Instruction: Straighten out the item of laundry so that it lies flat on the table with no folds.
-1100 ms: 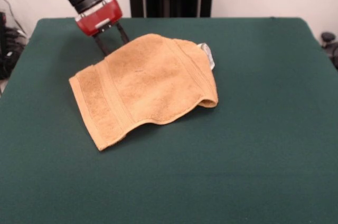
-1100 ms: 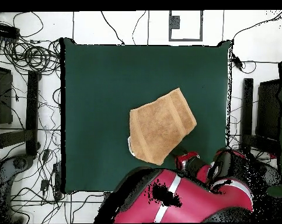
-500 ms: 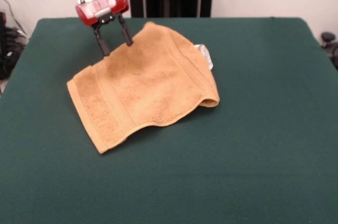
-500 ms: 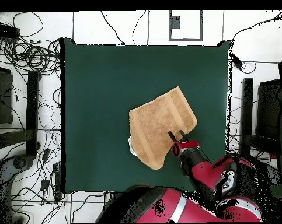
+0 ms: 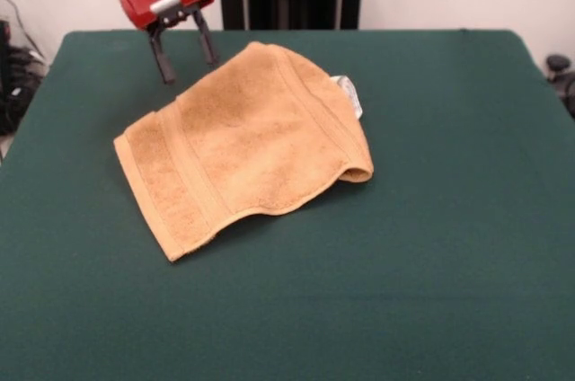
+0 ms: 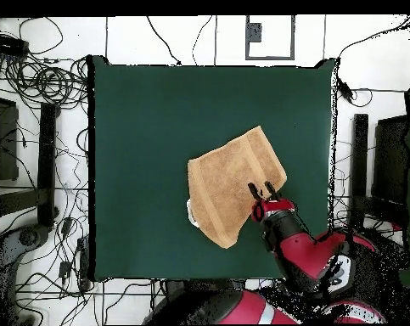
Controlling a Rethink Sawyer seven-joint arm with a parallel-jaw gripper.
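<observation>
towel: the golden-tan towel [image 5: 247, 143] lies near the middle of the green table [image 5: 449, 246], folded over on itself, with the fold as a rounded lip on the front view's right side and a white tag [image 5: 351, 93] poking out beside it.
long axis: in the front view it runs on a diagonal from the banded corner at lower left up to the far corner at top centre.
gripper: the red gripper [image 5: 182, 50] hangs above the table with its two dark fingers [image 5: 163, 59] spread apart and nothing between them.
key relation: in the front view the towel's far edge lies just below and to the right of the fingertips; from overhead the gripper [image 6: 261, 189] sits over the towel's [image 6: 229, 191] edge nearest the robot.
likely next step: judging by this, it must drop onto that far edge to catch the top layer and peel the fold open.
change: earlier the fingers were down at the towel's edge; now the gripper has lifted and drawn back, and the towel looks unmoved.
</observation>
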